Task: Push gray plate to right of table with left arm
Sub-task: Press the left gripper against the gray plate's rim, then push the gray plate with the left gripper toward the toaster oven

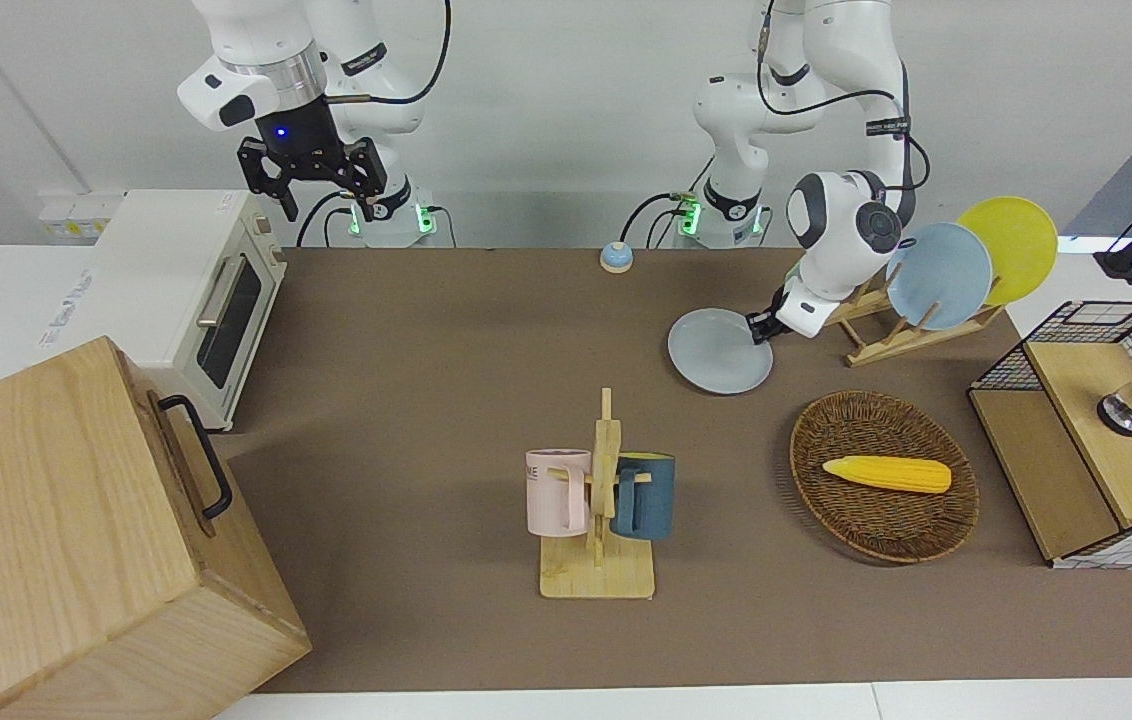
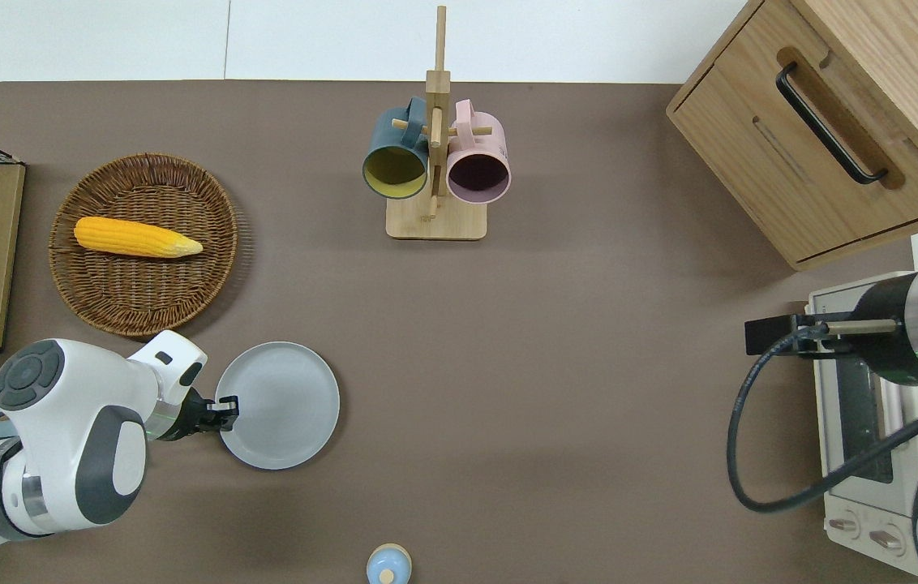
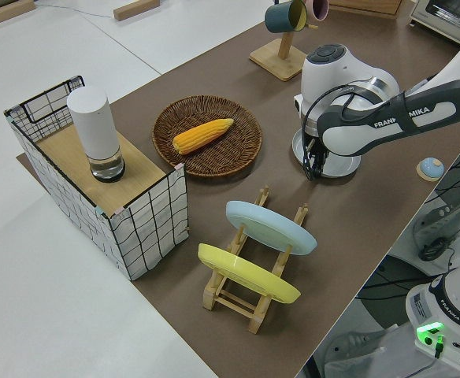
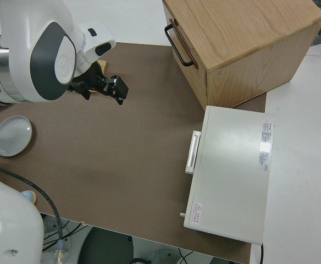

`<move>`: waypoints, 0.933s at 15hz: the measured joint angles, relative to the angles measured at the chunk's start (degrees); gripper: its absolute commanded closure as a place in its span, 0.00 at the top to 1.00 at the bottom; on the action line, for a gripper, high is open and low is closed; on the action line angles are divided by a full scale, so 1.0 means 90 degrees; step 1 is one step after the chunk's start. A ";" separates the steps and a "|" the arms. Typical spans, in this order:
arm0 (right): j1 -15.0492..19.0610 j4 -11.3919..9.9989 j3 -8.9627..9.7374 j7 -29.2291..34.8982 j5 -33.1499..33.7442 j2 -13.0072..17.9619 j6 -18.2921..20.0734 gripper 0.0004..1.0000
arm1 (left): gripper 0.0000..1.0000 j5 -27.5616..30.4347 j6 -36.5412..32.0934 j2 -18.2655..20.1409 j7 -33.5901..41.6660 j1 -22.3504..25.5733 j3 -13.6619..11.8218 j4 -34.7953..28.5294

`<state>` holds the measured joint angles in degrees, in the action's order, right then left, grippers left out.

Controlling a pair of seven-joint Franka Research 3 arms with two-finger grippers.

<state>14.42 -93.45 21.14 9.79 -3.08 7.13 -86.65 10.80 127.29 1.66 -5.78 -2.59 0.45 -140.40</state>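
Note:
The gray plate [image 1: 721,352] [image 2: 285,405] lies flat on the brown table [image 1: 446,340], nearer to the robots than the wicker basket. In the left side view the plate [image 3: 342,166] is mostly hidden by the arm; it also shows in the right side view [image 4: 11,136]. My left gripper [image 1: 758,328] [image 2: 225,404] [image 3: 315,169] is low at the table, shut on the gray plate's rim. It touches the plate's rim on the side toward the left arm's end of the table. My right gripper [image 1: 311,185] is open, empty and parked.
A wooden rack holds a sky-blue plate [image 1: 938,276] and a yellow plate [image 1: 1011,248] close beside my left arm. A wicker basket [image 2: 106,300] holds a corn cob [image 2: 137,237]. A mug tree [image 2: 435,162], a small bell [image 2: 388,565], a toaster oven [image 1: 196,300] and a wooden cabinet [image 1: 56,540] also stand on the table.

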 measured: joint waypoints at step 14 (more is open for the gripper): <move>0.0000 0.0000 0.0000 0.0000 0.0000 0.0000 0.0000 1.00 | 0.00 0.0706 0.0072 -0.0007 -0.0982 -0.0106 0.1192 -0.0001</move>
<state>14.42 -93.45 21.14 9.79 -3.08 7.13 -86.65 17.16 127.94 1.60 -14.62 -3.54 11.18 -140.41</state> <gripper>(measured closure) 0.004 0.956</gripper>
